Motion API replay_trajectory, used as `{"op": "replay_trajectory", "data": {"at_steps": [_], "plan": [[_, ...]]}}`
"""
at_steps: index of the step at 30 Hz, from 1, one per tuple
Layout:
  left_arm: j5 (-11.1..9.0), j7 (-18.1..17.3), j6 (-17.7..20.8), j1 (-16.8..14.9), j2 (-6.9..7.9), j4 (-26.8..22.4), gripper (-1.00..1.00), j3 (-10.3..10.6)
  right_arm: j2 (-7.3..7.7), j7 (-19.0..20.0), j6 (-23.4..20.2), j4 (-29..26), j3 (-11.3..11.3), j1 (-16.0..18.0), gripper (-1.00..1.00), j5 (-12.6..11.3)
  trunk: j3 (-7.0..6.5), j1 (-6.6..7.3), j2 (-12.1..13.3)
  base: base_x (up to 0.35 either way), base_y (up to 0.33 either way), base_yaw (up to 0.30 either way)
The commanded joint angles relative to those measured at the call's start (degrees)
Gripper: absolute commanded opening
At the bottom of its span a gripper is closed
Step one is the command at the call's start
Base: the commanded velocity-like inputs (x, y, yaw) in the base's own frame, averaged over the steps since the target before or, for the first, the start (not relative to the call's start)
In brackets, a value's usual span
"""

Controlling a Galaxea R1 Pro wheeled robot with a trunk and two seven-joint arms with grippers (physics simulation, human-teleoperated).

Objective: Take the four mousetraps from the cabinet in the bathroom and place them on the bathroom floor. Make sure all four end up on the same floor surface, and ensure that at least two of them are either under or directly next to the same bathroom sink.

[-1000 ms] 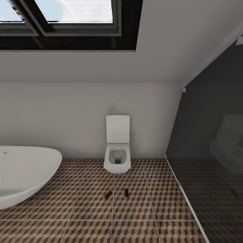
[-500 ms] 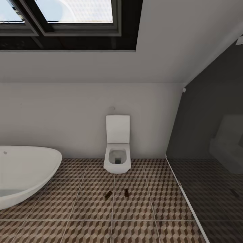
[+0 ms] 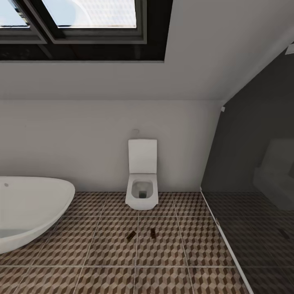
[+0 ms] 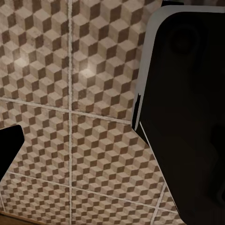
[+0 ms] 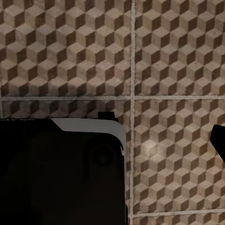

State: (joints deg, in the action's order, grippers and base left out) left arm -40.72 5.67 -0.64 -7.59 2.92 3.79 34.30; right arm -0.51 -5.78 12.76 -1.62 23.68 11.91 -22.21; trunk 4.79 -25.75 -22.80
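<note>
The left hand faces down over the bathroom floor (image 4: 84, 117). A dark tip (image 4: 9, 145) at the edge of the left wrist view may be one of its fingers, so I cannot tell whether it is spread or pressed together. The same goes for the right hand, where a similar dark sliver (image 5: 220, 140) juts in over the tiles. Nothing is visibly held in either hand.

Two small flat pieces that look like mousetraps (image 3: 131, 236) lie on the tiles well ahead of both hands, near each other but not touching. They sit just in front of the toilet (image 3: 142, 192), with the bathtub (image 3: 28, 208) off to the left-hand side. They are too small here to make out the wire or the red mark.

Each trap is probably light and stiff: a thin wooden board that will not bend but sits flush on the tile, so there is little edge to catch. The best hold is likely across the two long edges, with the fingers clear of the sprung wire. A loose pinch could make it skate on the smooth tile.
</note>
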Motion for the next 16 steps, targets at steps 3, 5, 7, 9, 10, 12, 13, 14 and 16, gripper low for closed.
{"op": "replay_trajectory", "data": {"at_steps": [3, 5, 7, 9, 10, 12, 13, 14, 16], "plan": [[-0.3, 0.0, -0.1, -0.1, -0.02, 0.1, 1.0, 0.4, -0.02, -0.2, 0.2, 0.0, 0.5, 0.0, 1.0, -0.5, 0.12, -0.03, -0.1, 0.0, 0.0, 0.0], [-0.3, 0.0, -0.1, -0.1, -0.02, 0.1, 1.0, 0.4, -0.02, -0.2, 0.2, 0.0, 0.5, 0.0, 1.0, -0.5, 0.12, -0.03, -0.1, 0.0, 0.0, 0.0], [-0.3, 0.0, -0.1, -0.1, -0.02, 0.1, 1.0, 0.4, -0.02, -0.2, 0.2, 0.0, 0.5, 0.0, 1.0, -0.5, 0.12, -0.03, -0.1, 0.0, 0.0, 0.0], [-0.3, 0.0, -0.1, -0.1, -0.02, 0.1, 1.0, 0.4, -0.02, -0.2, 0.2, 0.0, 0.5, 0.0, 1.0, -0.5, 0.12, -0.03, -0.1, 0.0, 0.0, 0.0], [-0.3, 0.0, -0.1, -0.1, -0.02, 0.1, 1.0, 0.4, -0.02, -0.2, 0.2, 0.0, 0.5, 0.0, 1.0, -0.5, 0.12, -0.03, -0.1, 0.0, 0.0, 0.0], [-0.3, 0.0, -0.1, -0.1, -0.02, 0.1, 1.0, 0.4, -0.02, -0.2, 0.2, 0.0, 0.5, 0.0, 1.0, -0.5, 0.12, -0.03, -0.1, 0.0, 0.0, 0.0], [-0.3, 0.0, -0.1, -0.1, -0.02, 0.1, 1.0, 0.4, -0.02, -0.2, 0.2, 0.0, 0.5, 0.0, 1.0, -0.5, 0.12, -0.03, -0.1, 0.0, 0.0, 0.0], [-0.3, 0.0, -0.1, -0.1, -0.02, 0.1, 1.0, 0.4, -0.02, -0.2, 0.2, 0.0, 0.5, 0.0, 1.0, -0.5, 0.12, -0.03, -0.1, 0.0, 0.0, 0.0], [-0.3, 0.0, -0.1, -0.1, -0.02, 0.1, 1.0, 0.4, -0.02, -0.2, 0.2, 0.0, 0.5, 0.0, 1.0, -0.5, 0.12, -0.03, -0.1, 0.0, 0.0, 0.0]]}}
